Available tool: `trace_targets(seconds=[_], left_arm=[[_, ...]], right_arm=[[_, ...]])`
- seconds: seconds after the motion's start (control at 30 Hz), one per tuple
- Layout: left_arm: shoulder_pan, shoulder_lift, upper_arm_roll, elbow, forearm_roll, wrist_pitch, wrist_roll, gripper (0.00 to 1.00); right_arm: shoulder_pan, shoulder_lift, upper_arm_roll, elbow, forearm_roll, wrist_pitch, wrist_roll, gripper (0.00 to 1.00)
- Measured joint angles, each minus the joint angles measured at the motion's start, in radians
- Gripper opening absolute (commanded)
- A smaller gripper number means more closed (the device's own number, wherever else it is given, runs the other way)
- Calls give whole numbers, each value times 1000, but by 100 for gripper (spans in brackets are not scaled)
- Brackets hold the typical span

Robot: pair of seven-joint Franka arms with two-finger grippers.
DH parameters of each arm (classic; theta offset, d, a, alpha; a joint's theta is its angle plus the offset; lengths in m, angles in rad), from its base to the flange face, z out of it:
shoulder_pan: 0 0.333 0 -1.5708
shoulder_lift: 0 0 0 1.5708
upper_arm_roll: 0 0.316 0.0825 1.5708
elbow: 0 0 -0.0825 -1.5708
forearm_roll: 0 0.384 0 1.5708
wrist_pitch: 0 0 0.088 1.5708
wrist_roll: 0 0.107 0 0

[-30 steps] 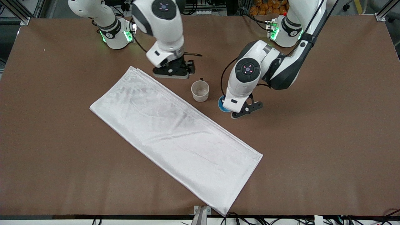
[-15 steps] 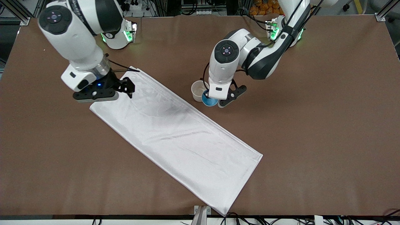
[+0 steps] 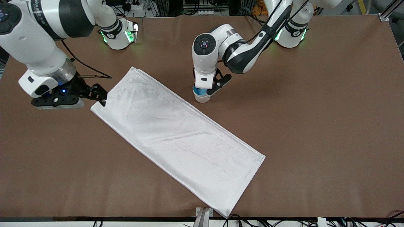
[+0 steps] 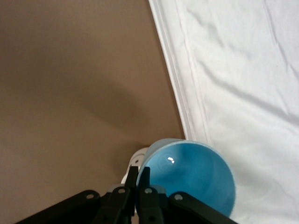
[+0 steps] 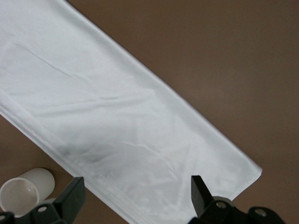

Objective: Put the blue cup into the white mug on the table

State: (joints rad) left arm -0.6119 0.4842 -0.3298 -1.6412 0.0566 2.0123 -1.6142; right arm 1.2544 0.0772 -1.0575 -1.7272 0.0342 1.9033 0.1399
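Note:
My left gripper (image 3: 205, 90) is shut on the rim of the blue cup (image 3: 199, 91) and holds it upright right over the white mug (image 3: 202, 99). The cup hides the mug's mouth, so I cannot tell how deep it sits. In the left wrist view the fingertips (image 4: 133, 176) pinch the wall of the blue cup (image 4: 194, 179), and the mug's rim (image 4: 136, 160) peeks out under it. My right gripper (image 3: 100, 94) is open and empty, high over the brown table (image 3: 315, 126) at the cloth's corner. The right wrist view shows my right gripper (image 5: 135, 196) with wide jaws and the mug (image 5: 22, 193).
A long white folded cloth (image 3: 176, 138) lies slantwise across the middle of the table, its edge close beside the mug. It also fills about half of the right wrist view (image 5: 117, 116) and part of the left wrist view (image 4: 233, 70).
My left gripper has carried the blue cup from beside the mug to over it. My right arm has swung farther toward its own end of the table, to the cloth's corner.

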Motion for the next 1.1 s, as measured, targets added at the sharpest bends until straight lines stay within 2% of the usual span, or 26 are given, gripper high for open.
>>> trace_targets(seconds=[0.37,0.67,0.77,0.9,0.93,0.97,1.0,1.1], left_arm=[[-29,30,1,-25,0,51,-40,0],[-25,30,5,-51,0,75,-40,0],[-22,31,6,-55,3,77,-40,0],[-21,40,7,-61,7,79,-40,0],[-21,43,7,-62,8,81,-40,32],[-21,46,7,-62,8,83,-40,70],[-21,49,7,-63,9,84,-40,100],[-19,55,7,-63,12,86,-36,100]], right_arm=[[0,0,-88,57,0,-62,-67,100],[-35,7,-90,58,0,-62,-70,100],[-101,7,-33,62,0,-62,-72,100],[-300,8,165,83,0,-62,-72,100],[-351,9,214,88,0,-62,-72,100],[-406,9,265,94,0,-62,-72,100],[-454,10,307,98,0,-62,-74,100],[-625,12,466,108,0,-62,-94,100]])
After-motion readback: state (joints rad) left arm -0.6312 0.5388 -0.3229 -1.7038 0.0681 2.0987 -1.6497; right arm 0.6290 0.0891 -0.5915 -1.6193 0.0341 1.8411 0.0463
